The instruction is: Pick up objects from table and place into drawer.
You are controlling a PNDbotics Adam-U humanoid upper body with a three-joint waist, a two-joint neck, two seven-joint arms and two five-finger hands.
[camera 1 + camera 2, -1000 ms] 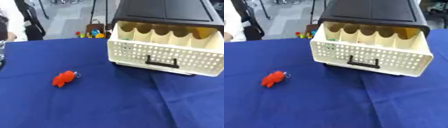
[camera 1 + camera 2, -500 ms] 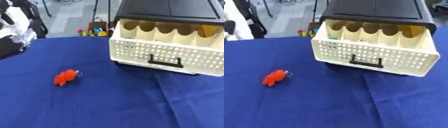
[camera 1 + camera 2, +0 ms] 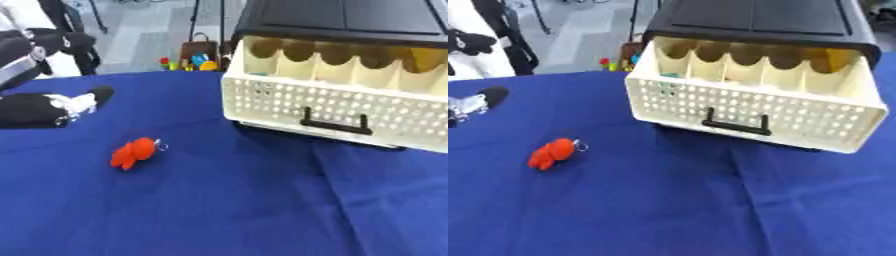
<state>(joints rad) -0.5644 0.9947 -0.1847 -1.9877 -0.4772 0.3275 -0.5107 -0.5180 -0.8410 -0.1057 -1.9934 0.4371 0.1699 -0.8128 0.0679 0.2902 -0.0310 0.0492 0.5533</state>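
Left hand came in from nine o'clock toward the red toy

The blue table (image 3: 219,210) carried the pulled-out drawer (image 3: 754,112) at two o'clock, its black cabinet (image 3: 759,20) behind; the left hand (image 3: 52,107), absent a second before, had entered low at nine o'clock, fingers stretched and holding nothing, near the red toy (image 3: 133,153) lying apart at centre-left, so the pick looked imminent; the right hand stayed out of sight

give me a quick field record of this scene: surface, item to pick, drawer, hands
surface: table under blue cloth
item to pick: red toy with a metal ring, lying on the cloth left of the drawer, untouched
drawer: cream perforated drawer, pulled open, divided into compartments, black handle in front
left hand: left hand at the left edge, above the cloth, fingers unclear
right hand: not in view
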